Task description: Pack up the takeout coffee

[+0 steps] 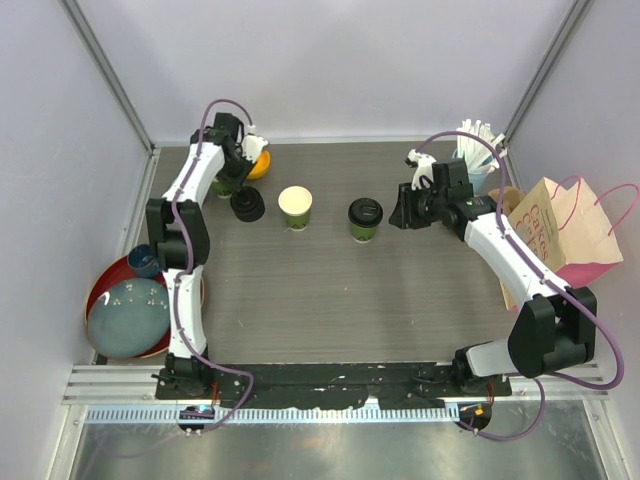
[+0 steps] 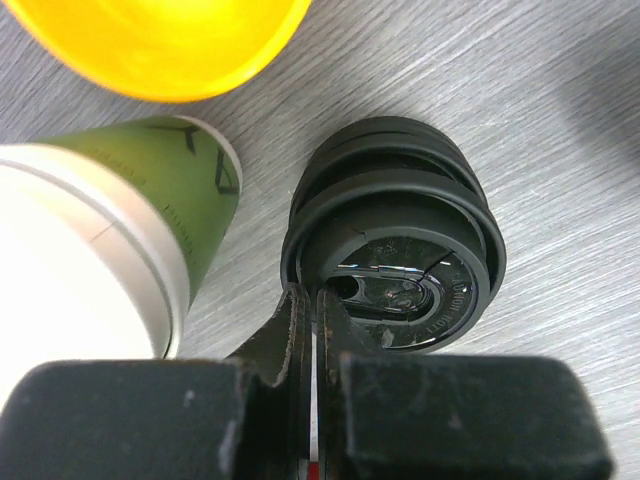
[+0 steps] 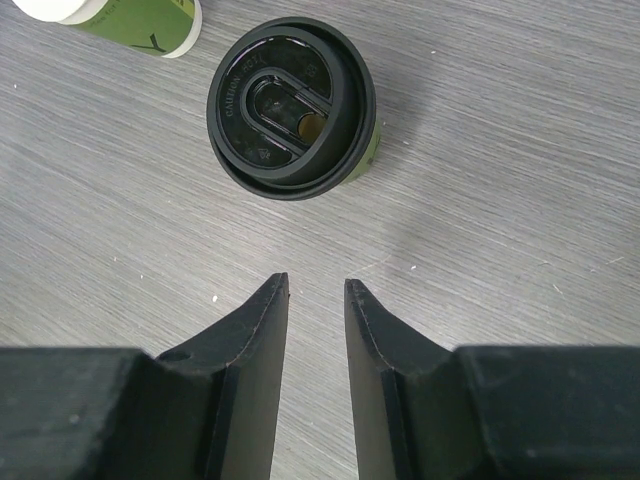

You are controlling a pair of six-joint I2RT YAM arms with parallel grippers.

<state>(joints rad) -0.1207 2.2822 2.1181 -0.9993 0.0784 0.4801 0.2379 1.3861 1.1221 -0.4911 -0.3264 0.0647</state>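
A dark-green cup with a black lid [image 1: 365, 218] stands mid-table; it also shows in the right wrist view [image 3: 290, 108]. An open dark-green cup [image 1: 295, 207], white inside, stands to its left and shows at the top left of the right wrist view [image 3: 120, 15]. A stack of black lids [image 1: 247, 205] lies further left. My left gripper [image 1: 240, 188] is shut on the rim of the top lid [image 2: 400, 290], the jaws pinching its near edge [image 2: 312, 300]. My right gripper [image 1: 405, 212] is open and empty just right of the lidded cup [image 3: 317, 285].
Another green cup [image 2: 190, 190] stands beside the lids, partly under my left arm [image 1: 222, 187]. A yellow bowl [image 1: 260, 165] is behind it. A paper bag with pink handles [image 1: 560, 225] and a light-blue cup of straws [image 1: 478, 150] are at the right. A red plate [image 1: 100, 290] is at the left.
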